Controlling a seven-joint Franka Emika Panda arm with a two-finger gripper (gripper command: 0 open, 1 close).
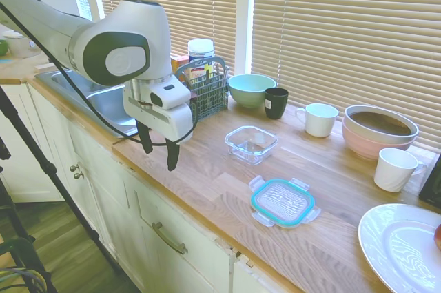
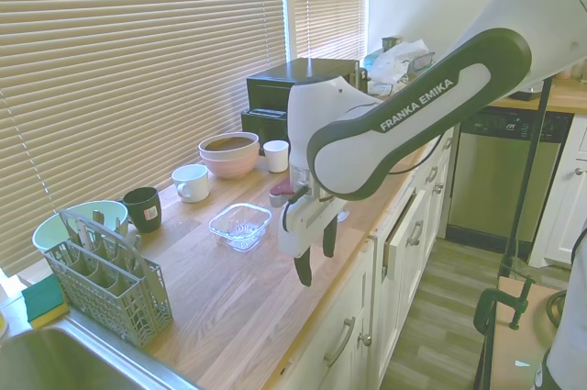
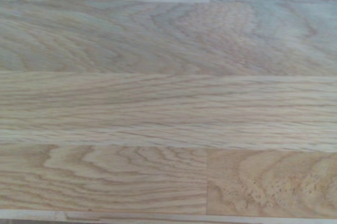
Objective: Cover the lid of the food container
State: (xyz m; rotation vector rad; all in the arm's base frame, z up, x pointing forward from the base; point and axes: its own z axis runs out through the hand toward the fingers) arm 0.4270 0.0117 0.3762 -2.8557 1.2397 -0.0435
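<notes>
The food container (image 1: 251, 143), a small clear glass square dish, sits empty in the middle of the wooden counter. The lid (image 1: 282, 201), clear with a teal rim and snap tabs, lies flat on the counter nearer the front edge, to the right of the dish. My gripper (image 1: 159, 152) hangs above the counter's front edge left of the dish, apart from both, open with nothing between its fingers. From the other side the gripper (image 2: 315, 258) sits to the right of the food container (image 2: 241, 225), and the arm hides the lid. The wrist view holds only bare wood grain.
Along the blinds stand a mint-green bowl (image 1: 251, 89), a black mug (image 1: 276, 102), a white mug (image 1: 320, 119), a pink bowl (image 1: 380, 131) and another white mug (image 1: 396, 169). A white plate (image 1: 403, 245) lies at the right. A cutlery basket (image 1: 207, 92) borders the sink (image 1: 110, 100).
</notes>
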